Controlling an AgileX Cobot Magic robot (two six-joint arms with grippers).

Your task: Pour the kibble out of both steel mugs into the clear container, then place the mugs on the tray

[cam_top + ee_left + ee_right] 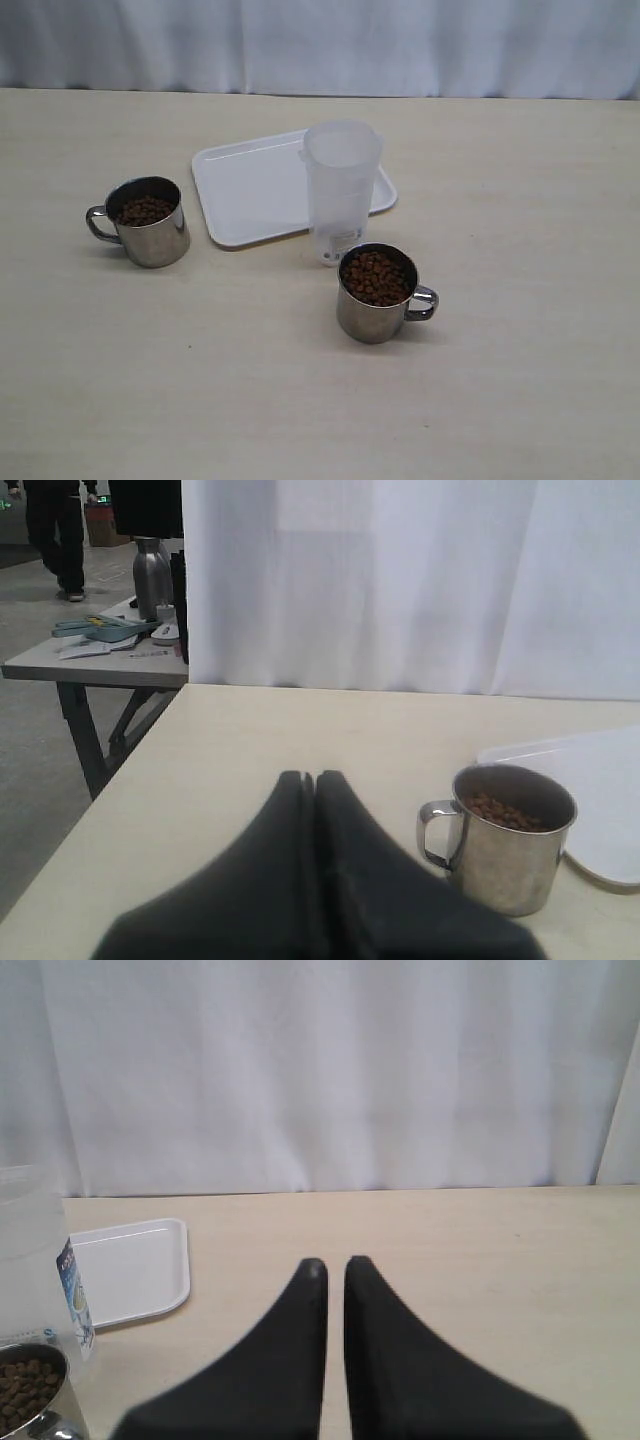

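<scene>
While neither arm shows in the exterior view, each wrist camera tells the story: the left gripper (pixel 308 777) has its fingers pressed tight together, and the right gripper (pixel 330 1263) is closed too, with only a sliver showing between its tips. Neither is holding anything. Nothing is poured yet.

The clear container (pixel 342 185) stands upright and looks empty. One steel mug (pixel 375 295) sits just in front of the container, almost against its base, handle turned away to the right, heaped with kibble (pixel 376 277). The second steel mug (pixel 148 222) waits well off to the container's left, handle pointing away from it, its kibble (pixel 145 211) lower in the cup. The tray (pixel 250 190) lies bare directly behind the container and to its left.

The first job, by my reading, is picking up a mug. Both claws need to spread before they come in. The mug in front looks like the right arm's; the far one suits the left. Grip firmly on the wall or handle and lift straight up, because that near mug is full and crowds the container. Bump that tall, light cylinder and it may topple. Clear the rim first, then tip slowly so the pellets run inside.
</scene>
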